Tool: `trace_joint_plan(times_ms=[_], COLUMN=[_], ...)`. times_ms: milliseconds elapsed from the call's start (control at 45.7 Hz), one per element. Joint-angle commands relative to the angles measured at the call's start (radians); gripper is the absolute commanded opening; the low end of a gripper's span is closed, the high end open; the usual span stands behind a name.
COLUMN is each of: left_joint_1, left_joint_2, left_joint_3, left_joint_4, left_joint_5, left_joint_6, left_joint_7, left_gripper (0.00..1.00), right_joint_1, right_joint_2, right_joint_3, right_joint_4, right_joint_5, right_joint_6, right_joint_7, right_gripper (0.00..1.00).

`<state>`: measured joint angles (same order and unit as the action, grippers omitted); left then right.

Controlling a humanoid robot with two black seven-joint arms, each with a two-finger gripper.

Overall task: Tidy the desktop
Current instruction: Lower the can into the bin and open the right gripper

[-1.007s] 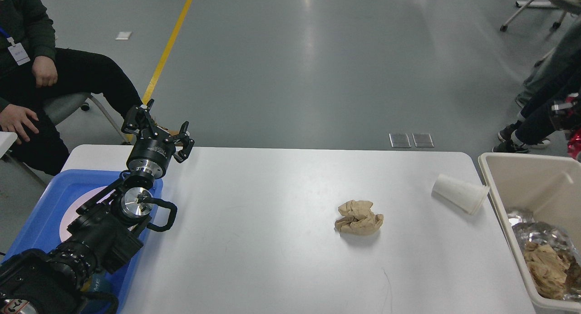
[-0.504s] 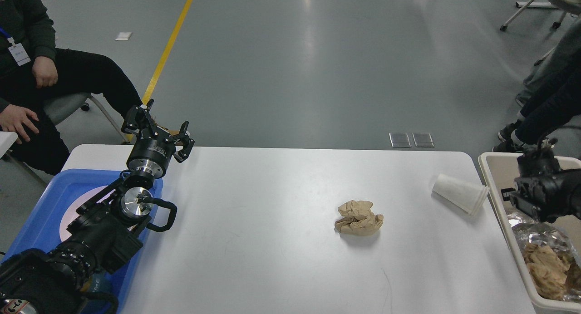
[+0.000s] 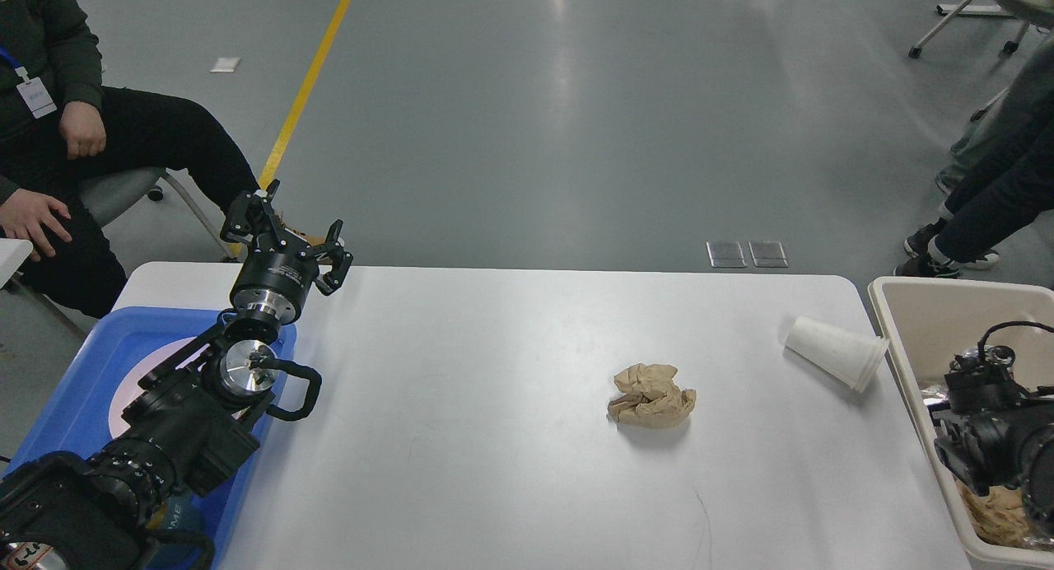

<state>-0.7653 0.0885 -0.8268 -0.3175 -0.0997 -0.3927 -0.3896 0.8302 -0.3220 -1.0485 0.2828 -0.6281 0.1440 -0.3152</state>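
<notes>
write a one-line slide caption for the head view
Crumpled paper and tipped cup on the desktop; left gripper open.

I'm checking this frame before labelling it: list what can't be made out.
Head view only:
- Right gripper: dark and end-on over the beige bin, so open or shut is unclear.
- Bin contents: partly hidden by that arm and cut by the right edge.
- Blue tray: mostly covered by the left arm.

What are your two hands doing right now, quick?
Left hand: open, holding nothing, raised over the desktop's far left corner.
Right hand: over the beige bin; too dark to tell open or closed.
</notes>
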Motion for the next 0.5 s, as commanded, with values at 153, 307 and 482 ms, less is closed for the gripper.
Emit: trace_joint_plan(times_ms=[153,307,482], left_joint_1=[0.0,0.0,0.0], left_joint_2=[0.0,-0.001,0.0], left_joint_3=[0.0,0.0,0.0], left_joint_4=[0.0,0.0,0.0], left_joint_5=[0.0,0.0,0.0], left_joint_6=[0.0,0.0,0.0], left_joint_7=[0.0,0.0,0.0], left_gripper=[0.96,0.96,0.96], right_joint_1=[-0.075,-0.086,-0.085], right_joint_2=[-0.055,-0.063,-0.063], right_joint_3=[0.012,0.015,0.062], right_joint_4=[-0.007,-0.005,-0.008], right_joint_5=[0.008,0.011,0.013], right_joint_6=[-0.014,-0.027,-0.041], right_joint_7=[0.001,0.001,0.001], right_gripper=[0.0,0.0,0.49])
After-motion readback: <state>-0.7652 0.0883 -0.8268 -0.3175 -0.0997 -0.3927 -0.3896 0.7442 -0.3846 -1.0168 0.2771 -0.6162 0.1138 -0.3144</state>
